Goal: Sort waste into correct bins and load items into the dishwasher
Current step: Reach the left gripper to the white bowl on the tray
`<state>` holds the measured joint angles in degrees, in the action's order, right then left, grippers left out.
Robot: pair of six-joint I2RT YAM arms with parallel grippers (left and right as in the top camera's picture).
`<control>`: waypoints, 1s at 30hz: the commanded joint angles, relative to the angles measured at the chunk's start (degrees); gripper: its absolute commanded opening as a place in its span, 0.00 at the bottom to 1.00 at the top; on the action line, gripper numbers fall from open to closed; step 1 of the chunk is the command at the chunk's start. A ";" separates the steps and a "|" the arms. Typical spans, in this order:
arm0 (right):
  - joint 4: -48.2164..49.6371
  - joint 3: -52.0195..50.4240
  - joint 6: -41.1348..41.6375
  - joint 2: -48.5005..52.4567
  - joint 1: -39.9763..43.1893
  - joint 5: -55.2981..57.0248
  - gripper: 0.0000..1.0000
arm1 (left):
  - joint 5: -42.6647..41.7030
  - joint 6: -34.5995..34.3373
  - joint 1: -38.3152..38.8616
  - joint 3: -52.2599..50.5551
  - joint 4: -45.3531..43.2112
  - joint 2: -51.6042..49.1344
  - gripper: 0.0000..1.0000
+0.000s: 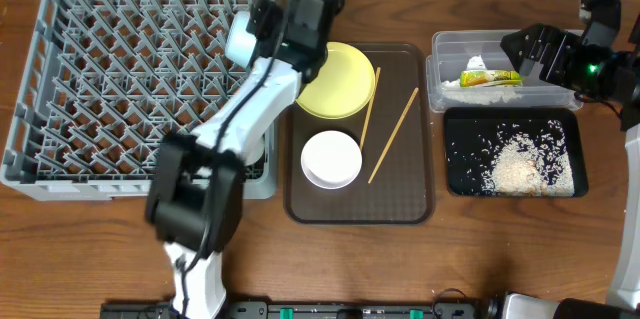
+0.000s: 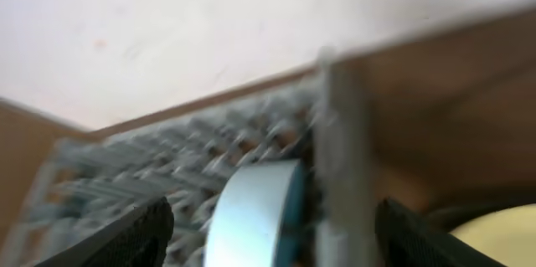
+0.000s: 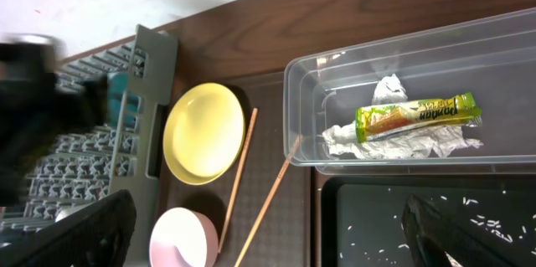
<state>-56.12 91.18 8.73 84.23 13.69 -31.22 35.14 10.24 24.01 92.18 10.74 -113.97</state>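
Wooden table [image 1: 470,269]; left fingers [image 2: 167,225] grip pale blue bowl [image 2: 255,213], right fingers [image 3: 109,221] spread.

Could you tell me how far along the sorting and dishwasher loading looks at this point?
Waste looks sorted: the green-and-yellow wrapper lies in the clear plastic tub and loose white rice in the glossy black tray. In hand: the left gripper carries a pale blue bowl at the grey dish rack. Left on the brown serving tray: round yellow plate, white bowl, two wooden chopsticks.
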 commanded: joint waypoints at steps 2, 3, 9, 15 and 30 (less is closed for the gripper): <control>-0.07 0.59 0.44 0.07 0.07 -0.07 0.99 | -22.53 -17.53 -0.09 0.22 4.90 9.07 0.78; -0.07 0.59 0.44 0.07 0.07 -0.07 0.99 | -26.34 -19.50 -0.09 0.22 7.67 10.71 0.79; -0.07 0.59 0.44 0.07 0.07 -0.07 0.99 | -47.23 -21.73 1.90 0.17 36.15 17.75 0.69; -0.07 0.59 0.46 0.07 0.07 -0.07 0.99 | -42.93 -31.12 8.68 -4.44 49.48 16.39 0.68; -0.07 0.59 0.44 0.07 0.07 -0.04 0.99 | -30.69 -43.98 10.29 -19.89 39.23 14.01 0.70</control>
<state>-56.10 91.18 8.75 84.23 13.69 -31.20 3.62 -35.31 34.35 73.97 50.15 -98.21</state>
